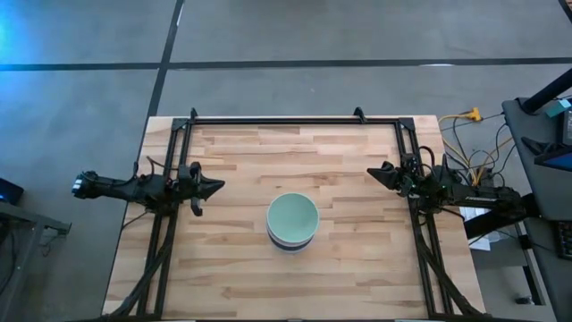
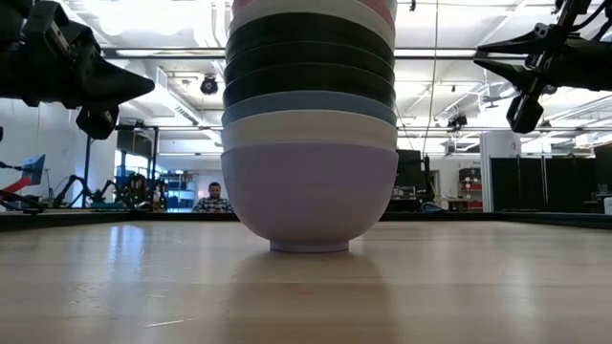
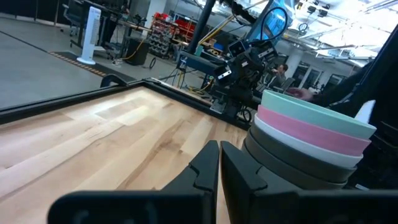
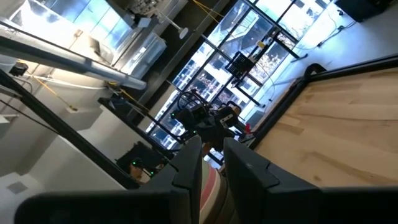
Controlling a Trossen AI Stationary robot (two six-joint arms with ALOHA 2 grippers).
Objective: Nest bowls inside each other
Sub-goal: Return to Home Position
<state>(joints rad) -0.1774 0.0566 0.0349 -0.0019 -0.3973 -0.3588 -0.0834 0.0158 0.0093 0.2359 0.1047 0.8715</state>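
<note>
The bowls stand nested in one stack (image 1: 292, 221) at the table's middle, with the mint green bowl on top. In the low view the stack (image 2: 309, 124) rests on the foot of the lavender bowl (image 2: 309, 201), then white, blue, three black, white and pink; its top is cut off. The left wrist view shows the stack's mint, pink and white rims (image 3: 311, 124). My left gripper (image 1: 217, 186) hovers shut, left of the stack and apart from it. My right gripper (image 1: 372, 172) hovers shut to the stack's right, toward the far side. Both point inward above the table.
Bare wooden table top (image 1: 241, 268) lies all around the stack. Black frame rails (image 1: 295, 119) run along the far edge and both sides. Cables and equipment (image 1: 483, 152) sit beyond the right edge. A person (image 2: 216, 199) sits far off in the room behind.
</note>
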